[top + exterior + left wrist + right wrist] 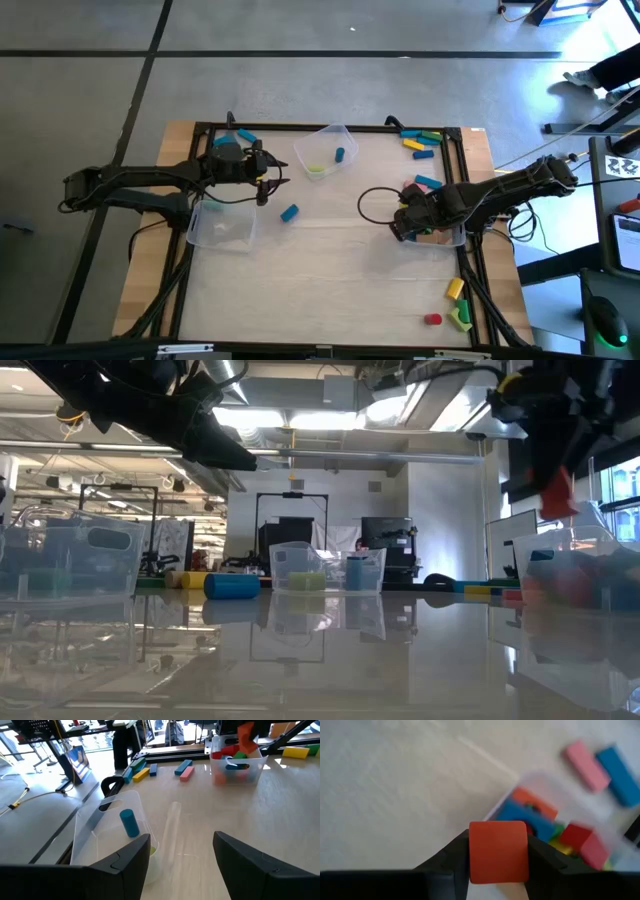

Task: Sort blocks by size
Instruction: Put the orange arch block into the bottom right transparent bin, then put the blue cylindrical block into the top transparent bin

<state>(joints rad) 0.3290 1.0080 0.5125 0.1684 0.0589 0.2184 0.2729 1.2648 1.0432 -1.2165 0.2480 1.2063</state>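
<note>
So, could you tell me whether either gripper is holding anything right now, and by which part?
The right gripper clamps an orange-red block by its two opposite side faces. The left gripper is open and holds nothing.

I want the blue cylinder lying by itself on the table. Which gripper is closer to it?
The left gripper. It hangs open just beside the blue cylinder. The right gripper is farther off across the table, holding an orange block over its bin.

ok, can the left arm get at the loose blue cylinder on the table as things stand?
Probably yes. The left tool is open and empty, and the blue cylinder lies on bare table just in front of it, beside the clear bin, with nothing between them.
</note>
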